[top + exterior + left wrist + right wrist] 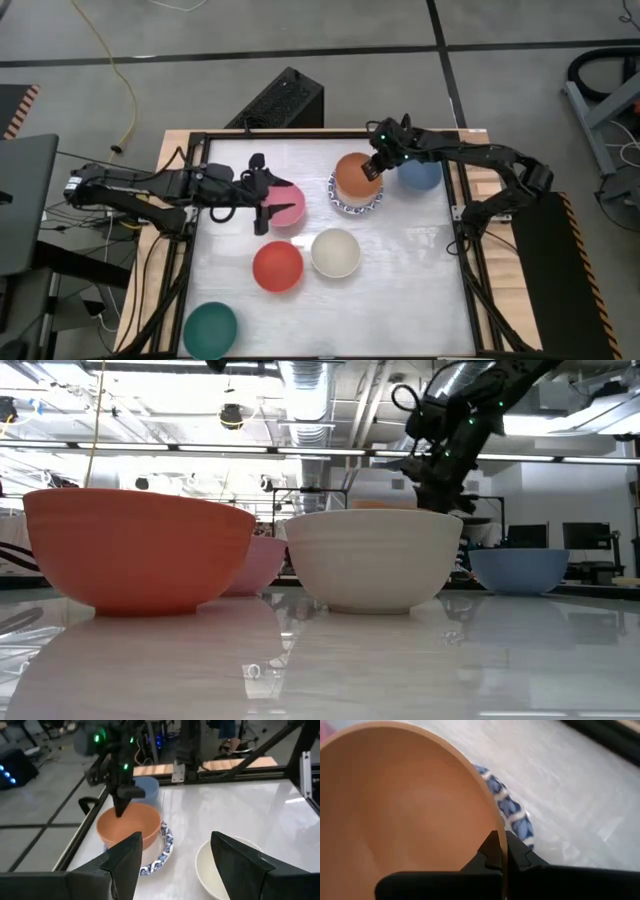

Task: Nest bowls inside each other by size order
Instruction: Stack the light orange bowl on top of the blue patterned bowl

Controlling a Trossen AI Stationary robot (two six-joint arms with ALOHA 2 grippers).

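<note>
Right gripper [501, 851] is pinched shut on the rim of the orange bowl [354, 174], one finger inside, one outside. That bowl sits in, or just over, the blue-patterned white bowl [372, 203] at the back of the table; can't tell if it's fully seated.

Left gripper [174, 851] hangs by the pink bowl [289, 205], jaws spread wide, holding nothing.

Still loose: blue bowl [424, 176] just right of the orange one, red bowl [277, 266] and cream bowl [336, 252] side by side mid-table, green bowl [210, 329] at the near left corner, right by the edge of the white table [420, 290].

Risks as I see them:
- Thin rim pinch: bowl could tilt or slip if the arm moves fast.
- Letting go while it's cocked: it may rock on the patterned rim or drag that bowl.
- Pulling back toward the blue bowl could clip it; they're very close.
- Left arm reaching for pink sits near the stack, so the arms could collide.
</note>
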